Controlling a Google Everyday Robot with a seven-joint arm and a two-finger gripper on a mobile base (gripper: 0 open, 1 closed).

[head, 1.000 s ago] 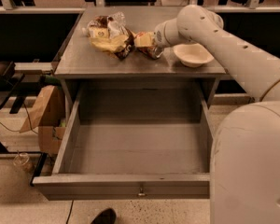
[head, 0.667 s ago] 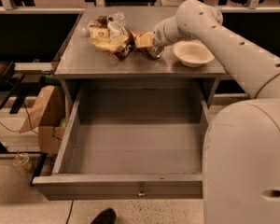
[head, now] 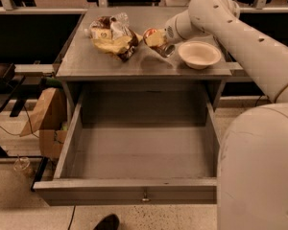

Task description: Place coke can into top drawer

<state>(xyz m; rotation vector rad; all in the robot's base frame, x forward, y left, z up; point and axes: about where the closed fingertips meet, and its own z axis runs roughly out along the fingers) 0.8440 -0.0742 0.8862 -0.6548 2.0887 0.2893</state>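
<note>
Snack bags (head: 113, 36) lie left on the bench (head: 86, 63); just right, the end effector (head: 157, 40) is clamped on the tilted coke can (head: 151, 34), beside a bowl (head: 199, 54); below, the top drawer (head: 134, 195) stands open.

The hand (head: 156, 40) hangs over the middle of the grey metal desk (head: 105, 65). Just right of the hand, a shallow round white bowl (head: 199, 54) sits on the desk. Just left of the hand lies a heap of crinkled yellow-and-brown snack bags (head: 113, 36). Well below and left of the hand, on the speckled floor (head: 9, 195), a brown paper bag (head: 41, 111) leans above a brown cardboard box (head: 50, 143). A clear plastic cup (head: 22, 166) stands near them. Far below the hand, a dark shoe tip (head: 107, 222) shows.
</note>
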